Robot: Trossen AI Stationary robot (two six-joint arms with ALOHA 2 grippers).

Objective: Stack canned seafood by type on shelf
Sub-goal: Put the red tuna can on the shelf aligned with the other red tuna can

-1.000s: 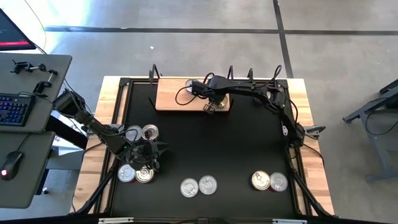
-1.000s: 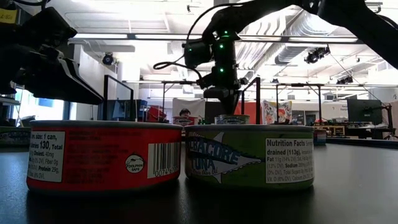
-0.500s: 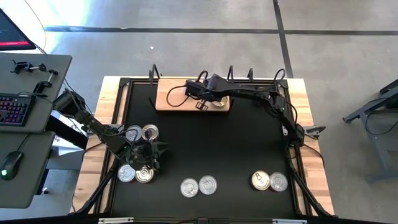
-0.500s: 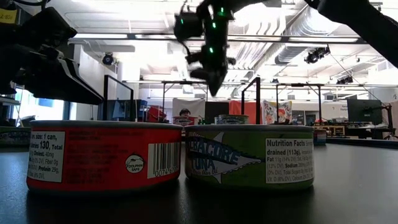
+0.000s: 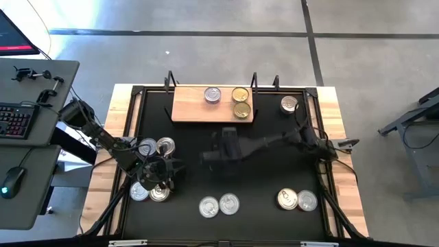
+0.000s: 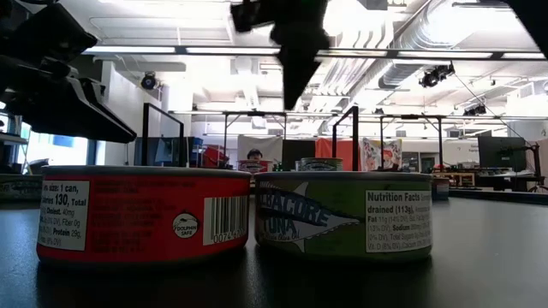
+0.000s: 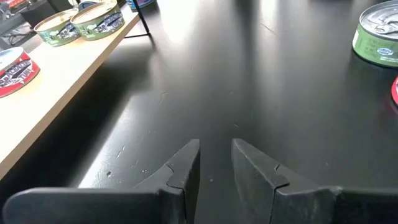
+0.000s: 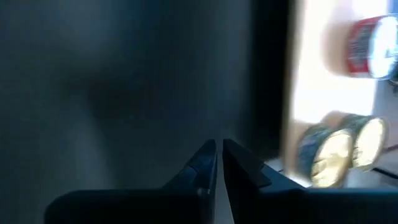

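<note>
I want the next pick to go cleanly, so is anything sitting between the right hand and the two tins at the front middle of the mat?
Nothing visible does. The right hand hangs shut over bare black mat, and the pair of tins lies nearer the front edge with only open mat between.

Overhead, table-level, two wrist cams

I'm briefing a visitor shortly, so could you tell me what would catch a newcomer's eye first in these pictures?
Probably the three tins on the wooden board at the far edge of the black mat: one silver-lidded tin and two gold-lidded tins. Next, the right gripper, shut and empty, over mid-mat, and the left gripper among the tins at the left.
</note>
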